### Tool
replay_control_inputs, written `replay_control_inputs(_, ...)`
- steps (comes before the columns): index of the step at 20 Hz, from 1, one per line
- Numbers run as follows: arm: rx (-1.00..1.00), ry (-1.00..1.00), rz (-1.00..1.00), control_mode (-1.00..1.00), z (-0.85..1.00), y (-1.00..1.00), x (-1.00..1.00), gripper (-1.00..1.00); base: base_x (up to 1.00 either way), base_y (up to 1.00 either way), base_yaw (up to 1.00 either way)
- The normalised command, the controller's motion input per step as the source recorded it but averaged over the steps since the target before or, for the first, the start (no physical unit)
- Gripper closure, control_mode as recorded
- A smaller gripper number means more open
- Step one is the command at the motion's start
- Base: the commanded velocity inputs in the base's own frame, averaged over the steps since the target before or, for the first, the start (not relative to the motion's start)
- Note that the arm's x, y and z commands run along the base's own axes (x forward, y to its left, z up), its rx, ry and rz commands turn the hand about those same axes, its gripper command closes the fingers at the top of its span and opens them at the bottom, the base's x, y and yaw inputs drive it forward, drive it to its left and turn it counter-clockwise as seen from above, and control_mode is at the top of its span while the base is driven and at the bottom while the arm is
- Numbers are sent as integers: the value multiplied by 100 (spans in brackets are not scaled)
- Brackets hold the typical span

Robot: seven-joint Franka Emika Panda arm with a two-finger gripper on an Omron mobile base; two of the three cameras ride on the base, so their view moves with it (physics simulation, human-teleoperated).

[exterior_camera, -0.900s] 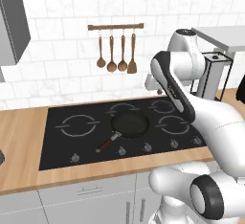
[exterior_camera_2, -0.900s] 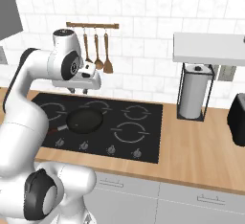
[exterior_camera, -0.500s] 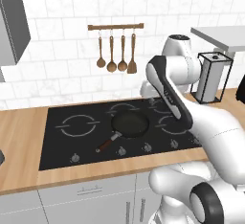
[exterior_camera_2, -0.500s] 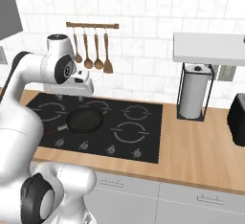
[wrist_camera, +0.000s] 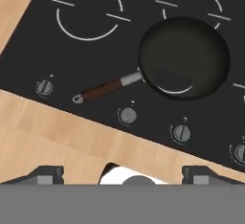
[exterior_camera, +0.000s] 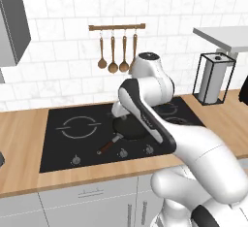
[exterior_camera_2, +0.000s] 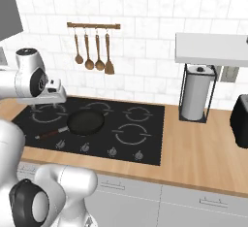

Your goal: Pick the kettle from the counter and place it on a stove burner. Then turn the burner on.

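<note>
The gripper (wrist_camera: pixel 122 174) is released: its two dark fingertips (wrist_camera: pixel 47 173) stand wide apart at the lower edge of the hand view with nothing clamped between them, and it hangs above the front part of the stove (wrist_camera: pixel 28 50), looking down on it. Where the kettle is I cannot tell. The stove is set into the counter (exterior_camera_2: pixel 203 148), with wood on both sides of it and a narrow strip along its front. The burner (wrist_camera: pixel 88 11), the widest ring, lies at the left of the stove (exterior_camera: pixel 53 143) and is bare (exterior_camera: pixel 79 125). A black pan (wrist_camera: pixel 184 58) sits on the middle of the stove, to the right of the burner and apart from it; part of a smaller white ring shows through at its near edge. The pan's reddish handle (wrist_camera: pixel 103 89) points toward the stove's front left, ending just behind the knobs (wrist_camera: pixel 128 116), which run in a row along the stove's front edge. In the right base view the white hand (exterior_camera_2: pixel 51 94) hovers over the stove's left half, near the pan (exterior_camera_2: pixel 86 122). On the tiled wall behind the stove a wooden rail with spoons (exterior_camera: pixel 116 27) hangs. To the right of the stove a paper roll in a wire stand (exterior_camera_2: pixel 196 97) stands on the counter under a grey shelf (exterior_camera_2: pixel 213 49)
</note>
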Motion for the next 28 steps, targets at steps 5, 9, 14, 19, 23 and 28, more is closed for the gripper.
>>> replay_control_inputs(5,0,0,14,-100,-11,100,39,-100,0,0,0)
replay_control_inputs(9,0,1,16,-100,-12,100,42,-100,0,0,0)
replay_control_inputs(14,0,5,19,-100,-33,100,43,-100,0,0,0)
replay_control_inputs(19,0,13,18,-100,-57,100,45,-100,0,0,0)
replay_control_inputs(23,0,10,2,-100,-23,78,16,-100,0,0,0)
replay_control_inputs(28,1,4,-1,-100,21,59,-4,-100,0,0,0)
